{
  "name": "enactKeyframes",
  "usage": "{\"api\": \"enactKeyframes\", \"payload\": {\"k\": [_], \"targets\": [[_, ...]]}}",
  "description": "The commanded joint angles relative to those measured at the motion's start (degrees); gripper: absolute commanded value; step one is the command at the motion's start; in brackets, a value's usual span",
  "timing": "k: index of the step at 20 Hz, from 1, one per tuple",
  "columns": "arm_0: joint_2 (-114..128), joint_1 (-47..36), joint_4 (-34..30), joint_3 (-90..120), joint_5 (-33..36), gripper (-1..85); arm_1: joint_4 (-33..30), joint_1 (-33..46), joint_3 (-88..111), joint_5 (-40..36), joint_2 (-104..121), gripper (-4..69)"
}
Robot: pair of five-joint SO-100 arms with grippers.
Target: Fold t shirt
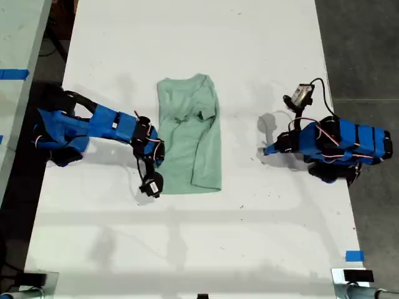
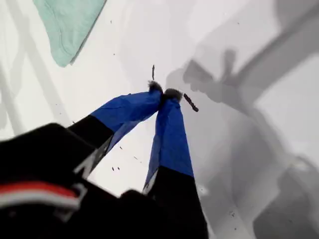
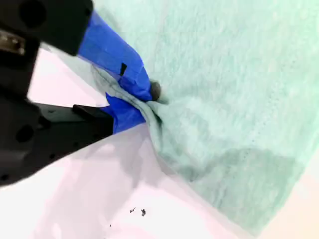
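T-shirt: the pale mint-green t shirt [image 1: 190, 137] lies flat on the white table [image 1: 199, 249], folded lengthwise into a narrow oblong; its collar end is toward the exterior view's top and its hem toward that view's bottom, with creases bunched around the middle.

Second gripper: my second gripper [image 3: 144, 107] pinches the shirt's long edge, the blue-taped jaws pressed together on a gathered ridge of cloth. In the exterior view it [image 1: 157, 156] meets the shirt at the edge on that view's left, toward the hem end, its arm reaching in from that side.

First gripper: my first gripper [image 2: 163, 92] is well apart from the shirt, its blue-taped tips pressed together with nothing between them, just over bare table. In the exterior view it [image 1: 268, 149] sits off the shirt's other long edge, toward that view's right, its arm drawn back.

Shirt seen from the first wrist: only a rounded corner of green cloth [image 2: 67, 27] shows, away from the closed tips.

Table: small dark specks dot the white surface near the gripper tips in both wrist views, and the arms cast soft grey shadows beside the shirt.

Tape: a blue tape mark [image 1: 354, 255] sits on the table edge, far past the shirt's hem toward the exterior view's bottom right.
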Motion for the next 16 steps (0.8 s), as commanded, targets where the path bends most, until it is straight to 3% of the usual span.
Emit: {"api": "enactKeyframes", "payload": {"k": [1, 6, 14, 16], "targets": [[4.0, 0.5, 3.5, -4.1, 0.7, -0.1, -0.8, -0.6, 2.8, -0.7, 0.6, 1.5], [3.6, -0.3, 13.9, -18.4, 3.8, -0.1, -0.8, -0.4, 2.8, -0.9, 0.6, 1.5], [-9.1, -3.9, 10.2, -37.6, 12.0, -0.1, -0.8, -0.4, 2.8, -1.1, 0.6, 1.5], [-13.1, -5.0, 8.8, -40.6, 13.7, 3.4, -0.8, -0.4, 2.8, -1.1, 0.6, 1.5]]}}
